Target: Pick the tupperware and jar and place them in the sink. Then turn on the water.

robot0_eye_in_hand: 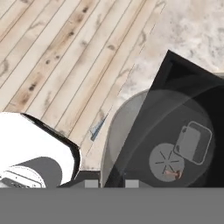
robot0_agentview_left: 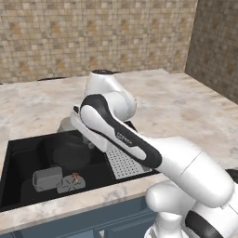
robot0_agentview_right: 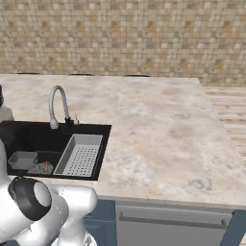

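We see the tupperware lying in the sink, near-left, just beside the round drain. The jar hangs over the basin, clamped in the gripper jaws. Strainer tray sits at the sink's right, tap behind on the counter.

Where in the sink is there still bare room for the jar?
The sink floor is bare along the back, between the tupperware and the rear wall. The front is crowded: tupperware beside the drain. The strainer tray fills the right end. The jar sits in the claw, over the basin.
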Motion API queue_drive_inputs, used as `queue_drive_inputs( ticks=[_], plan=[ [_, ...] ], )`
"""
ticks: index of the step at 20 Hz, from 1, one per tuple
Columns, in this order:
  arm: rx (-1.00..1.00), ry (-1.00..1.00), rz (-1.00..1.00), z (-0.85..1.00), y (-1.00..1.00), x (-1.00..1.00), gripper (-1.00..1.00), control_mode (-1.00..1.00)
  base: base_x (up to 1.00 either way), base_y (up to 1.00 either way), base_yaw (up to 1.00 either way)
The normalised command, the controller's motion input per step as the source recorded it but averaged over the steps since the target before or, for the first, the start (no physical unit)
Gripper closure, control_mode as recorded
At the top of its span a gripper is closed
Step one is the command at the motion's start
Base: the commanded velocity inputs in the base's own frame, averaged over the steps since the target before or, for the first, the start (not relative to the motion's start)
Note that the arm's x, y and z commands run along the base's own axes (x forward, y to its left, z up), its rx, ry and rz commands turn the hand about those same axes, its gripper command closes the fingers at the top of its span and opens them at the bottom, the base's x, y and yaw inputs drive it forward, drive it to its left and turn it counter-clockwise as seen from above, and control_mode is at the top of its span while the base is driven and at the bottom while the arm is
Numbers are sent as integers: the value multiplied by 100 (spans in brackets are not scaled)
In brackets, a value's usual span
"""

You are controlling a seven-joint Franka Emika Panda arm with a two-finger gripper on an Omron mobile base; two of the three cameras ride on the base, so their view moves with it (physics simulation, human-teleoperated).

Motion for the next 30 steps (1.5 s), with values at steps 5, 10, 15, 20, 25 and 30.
queue_drive_inputs(
  ticks=[5,10,15,20,25,30],
  plan=[
    [-13,7,6,-52,63,36,100,-100,0,0,0],
    [-15,4,0,-38,7,9,100,-100,0,0,0],
    [-3,1,0,-25,10,32,100,-100,0,0,0],
    [0,1,0,-46,24,38,100,-100,0,0,0],
    [0,0,0,-42,21,31,100,-100,0,0,0],
    [0,0,0,-33,20,30,100,-100,0,0,0]
  ],
)
